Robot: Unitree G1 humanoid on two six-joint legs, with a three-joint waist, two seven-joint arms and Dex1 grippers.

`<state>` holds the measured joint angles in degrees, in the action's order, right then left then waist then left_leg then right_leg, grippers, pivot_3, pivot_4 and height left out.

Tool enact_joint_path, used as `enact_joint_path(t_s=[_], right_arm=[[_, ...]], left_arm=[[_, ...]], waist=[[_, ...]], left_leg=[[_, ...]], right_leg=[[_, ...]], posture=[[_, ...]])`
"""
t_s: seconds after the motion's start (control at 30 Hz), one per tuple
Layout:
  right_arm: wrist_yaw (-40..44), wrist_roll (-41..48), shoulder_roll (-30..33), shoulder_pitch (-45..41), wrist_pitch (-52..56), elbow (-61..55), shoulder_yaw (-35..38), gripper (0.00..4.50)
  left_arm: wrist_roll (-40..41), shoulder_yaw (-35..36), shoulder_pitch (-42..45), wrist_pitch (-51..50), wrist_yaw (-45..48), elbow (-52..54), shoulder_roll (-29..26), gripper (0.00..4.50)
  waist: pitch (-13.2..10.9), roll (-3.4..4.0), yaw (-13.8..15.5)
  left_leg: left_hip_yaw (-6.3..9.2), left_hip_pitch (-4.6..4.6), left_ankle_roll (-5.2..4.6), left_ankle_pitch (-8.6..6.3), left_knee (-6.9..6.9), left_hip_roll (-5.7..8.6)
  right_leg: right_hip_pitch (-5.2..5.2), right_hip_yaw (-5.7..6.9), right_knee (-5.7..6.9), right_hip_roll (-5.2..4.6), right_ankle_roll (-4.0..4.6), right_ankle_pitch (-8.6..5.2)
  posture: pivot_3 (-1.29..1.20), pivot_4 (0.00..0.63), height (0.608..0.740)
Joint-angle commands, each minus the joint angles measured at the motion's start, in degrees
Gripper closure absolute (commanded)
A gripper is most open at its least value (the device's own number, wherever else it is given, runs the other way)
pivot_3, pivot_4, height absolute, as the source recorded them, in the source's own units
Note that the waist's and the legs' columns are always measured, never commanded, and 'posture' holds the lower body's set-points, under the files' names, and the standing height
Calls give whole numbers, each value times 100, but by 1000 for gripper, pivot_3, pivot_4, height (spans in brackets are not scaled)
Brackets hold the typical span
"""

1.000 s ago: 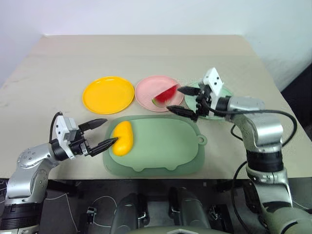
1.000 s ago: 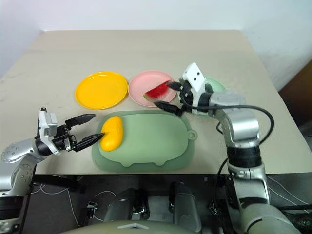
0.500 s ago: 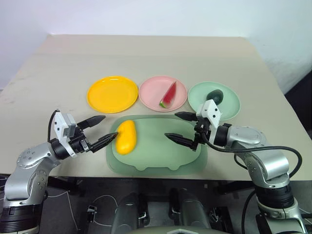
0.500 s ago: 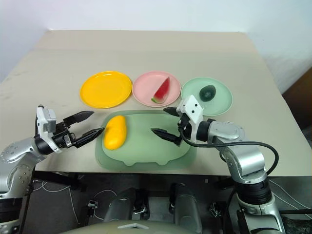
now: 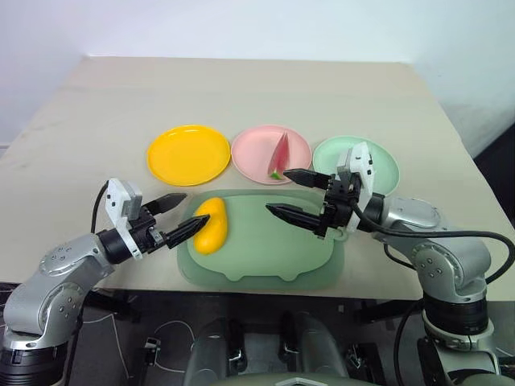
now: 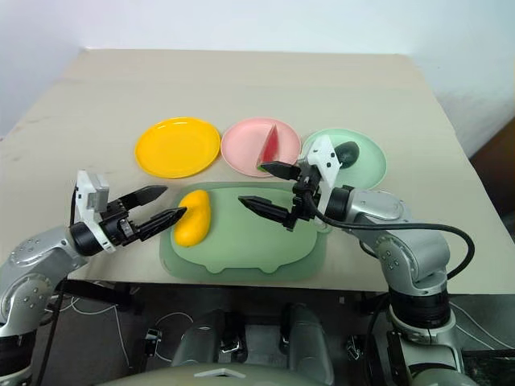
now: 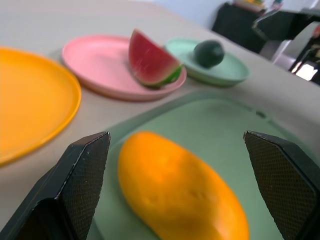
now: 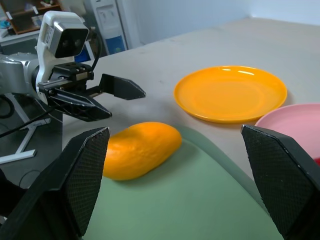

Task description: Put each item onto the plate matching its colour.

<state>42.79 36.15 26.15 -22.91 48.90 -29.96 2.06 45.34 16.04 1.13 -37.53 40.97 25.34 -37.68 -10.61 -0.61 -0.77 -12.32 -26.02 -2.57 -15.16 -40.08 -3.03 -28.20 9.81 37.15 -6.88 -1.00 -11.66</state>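
The yellow mango point(image 5: 209, 225) lies on the left part of the green pig-shaped mat point(image 5: 265, 257). My left gripper point(image 5: 199, 207) is open, level, its fingertips at the mango's left end, one on each side. My right gripper point(image 5: 275, 190) is open and empty above the mat's right half, pointing left at the mango point(image 8: 140, 147). The yellow plate point(image 5: 189, 154) is bare. A red watermelon wedge point(image 5: 280, 154) rests on the pink plate point(image 5: 253, 149). The dark green avocado point(image 6: 346, 150) sits on the light green plate point(image 6: 370, 165), behind my right wrist.
The three plates stand in a row just beyond the mat, on a beige table point(image 5: 241, 88) that stretches bare behind them. The mat reaches close to the table's front edge.
My right gripper has drawn back from the pink and green plates to above the mat. My left gripper has edged right to the mango and rolled. The view has shifted.
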Motion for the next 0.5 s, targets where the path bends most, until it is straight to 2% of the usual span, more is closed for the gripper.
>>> enact_joint_path(t_s=[0.03,0.2,0.33,0.5], right_arm=[[-71,4,50,36,-232,-90,-48,39],[-181,-16,120,100,-304,-83,-95,39],[-300,-2,160,67,-280,-50,-82,39],[-391,8,224,9,-254,-27,-73,39]], left_arm=[[318,-51,180,-470,-411,410,-10,0],[479,-238,507,-1030,-823,325,3,0],[19,-722,649,-1331,-1054,-284,6,0],[-451,-1059,469,-979,-749,-1100,55,0]], waist=[[0,0,9],[0,0,9],[0,0,6],[8,8,5]], left_leg=[[0,0,0,0,0,0],[0,4,0,0,0,1],[0,16,0,0,1,0],[0,66,0,-3,13,-2]], right_leg=[[1,0,0,0,0,0],[6,-1,0,0,0,0],[14,-2,2,4,-1,0],[58,-2,-12,3,11,-12]], posture=[[0,150,696],[0,150,696],[0,150,696],[0,150,696]])
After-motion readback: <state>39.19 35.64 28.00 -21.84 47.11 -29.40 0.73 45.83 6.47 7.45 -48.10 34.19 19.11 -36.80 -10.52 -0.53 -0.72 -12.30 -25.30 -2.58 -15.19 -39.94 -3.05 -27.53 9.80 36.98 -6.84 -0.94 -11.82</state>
